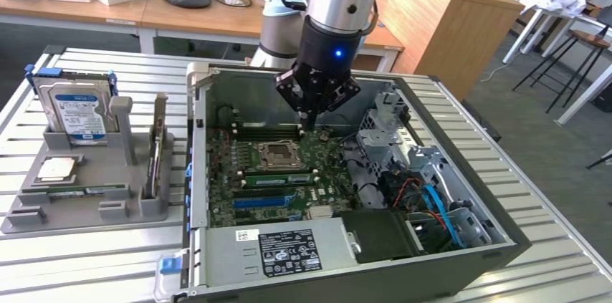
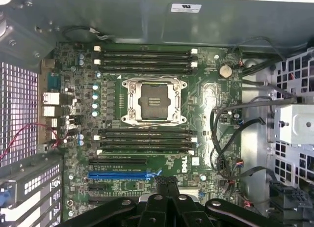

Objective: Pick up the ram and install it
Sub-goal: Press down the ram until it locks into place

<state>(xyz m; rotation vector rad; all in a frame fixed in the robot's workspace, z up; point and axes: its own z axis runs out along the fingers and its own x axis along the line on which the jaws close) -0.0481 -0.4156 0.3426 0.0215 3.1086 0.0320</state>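
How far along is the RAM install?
Done: one ram stick sits in a slot below the CPU socket. The other memory slots on the motherboard all look empty.
In hand: the gripper is shut with nothing in it, hanging over the board inside the open case.
Left: both the pickup and the install. The other ram stick appears to lie flat in the grey holder beside the case.

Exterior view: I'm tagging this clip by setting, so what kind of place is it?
Probably a robotics lab or workshop: an open computer case sits on a slatted metal table, with wooden desks and stools behind.
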